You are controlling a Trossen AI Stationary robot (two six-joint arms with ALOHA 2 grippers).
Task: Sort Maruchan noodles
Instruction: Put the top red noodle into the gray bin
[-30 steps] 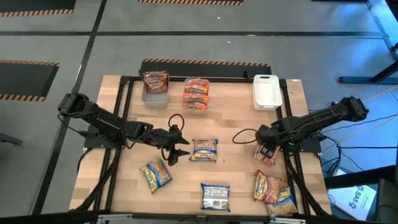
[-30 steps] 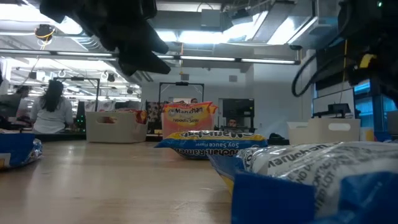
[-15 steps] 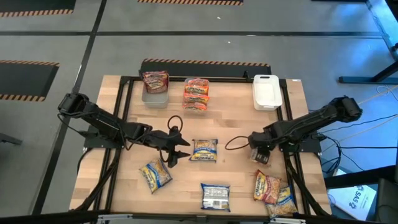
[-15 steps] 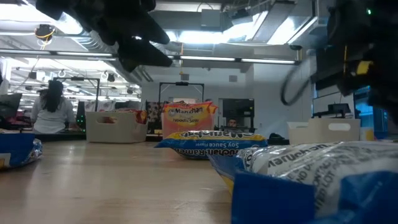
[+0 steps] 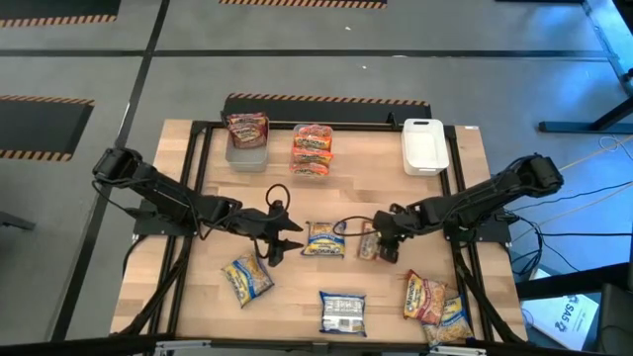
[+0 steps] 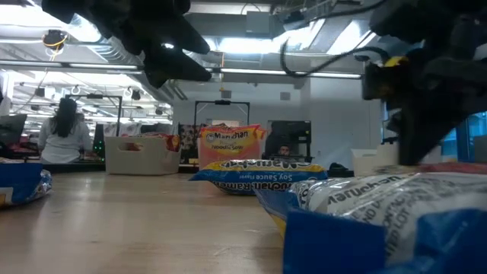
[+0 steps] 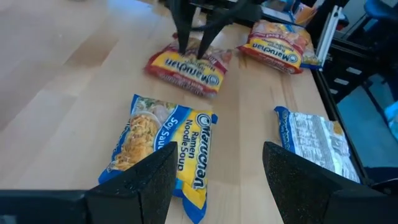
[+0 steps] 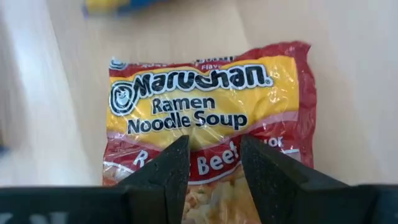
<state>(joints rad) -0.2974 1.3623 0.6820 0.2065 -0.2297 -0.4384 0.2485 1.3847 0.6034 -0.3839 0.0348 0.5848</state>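
Your right end effector (image 5: pixel 379 243) clamped red beef Maruchan packet (image 8: pixel 208 118) mid-worktop (image 5: pixel 376 193), fingers (image 8: pixel 168 168) pinching packet's edge, just beside blue-yellow packet (image 5: pixel 323 238). Your left end effector (image 5: pixel 287 238) hung with fingers apart on that blue-yellow packet's other side, gripping nothing. Other packets lay along worktop's near edge; red packet sat in left bin (image 5: pixel 246 154), pink-orange ones in middle bin (image 5: pixel 312 168), white bin (image 5: pixel 423 144) at far right.

Red-and-yellow beef packet (image 8: pixel 208 118) with dark blue lettering — centre of the right wrist view; blue-and-yellow packet (image 7: pixel 163 152) lower left of the left wrist view — pale wooden table (image 5: pixel 386 297).
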